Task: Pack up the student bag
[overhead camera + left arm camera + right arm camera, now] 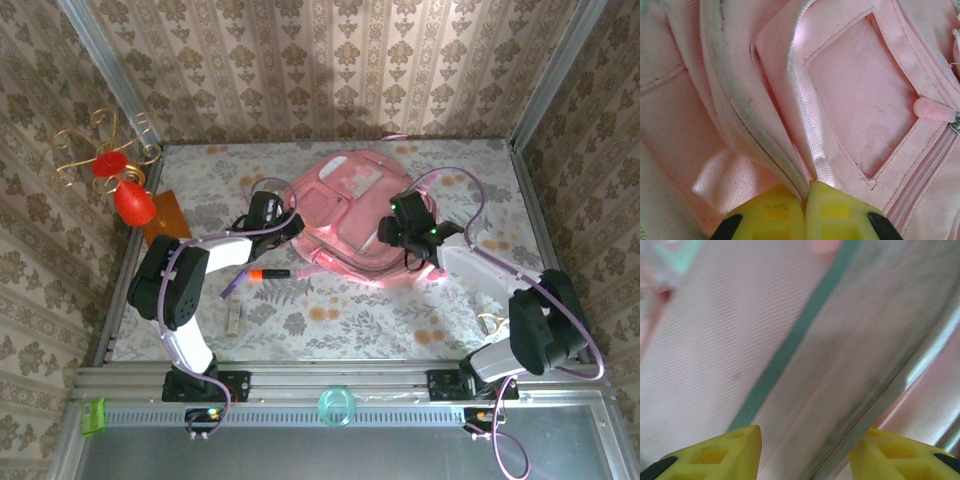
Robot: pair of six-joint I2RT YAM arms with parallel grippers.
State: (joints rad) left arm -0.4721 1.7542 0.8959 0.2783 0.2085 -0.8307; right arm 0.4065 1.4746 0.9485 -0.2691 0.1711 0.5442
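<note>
The student bag [345, 215], a soft pink backpack, lies in the middle of the table. At its left edge my left gripper [288, 226] is shut on a fold of the bag. Close up, the yellow fingertips of the left gripper [807, 189] pinch a pale piped seam of the bag [850, 90] beside a stitched pocket panel and a pink zip pull [930, 109]. My right gripper [398, 236] is moving just above the bag's right side. The right gripper [806, 440] stands open, with a pale grey band and a teal stripe of the bag [700, 365] running between the fingers; that view is blurred.
An orange-capped marker [268, 273], a purple pen [231, 284] and a small grey bar [236, 318] lie on the table left of the bag. A red figure [133, 203] and a brown block [166, 214] stand at the far left. A teal ring [337, 405] sits on the front rail.
</note>
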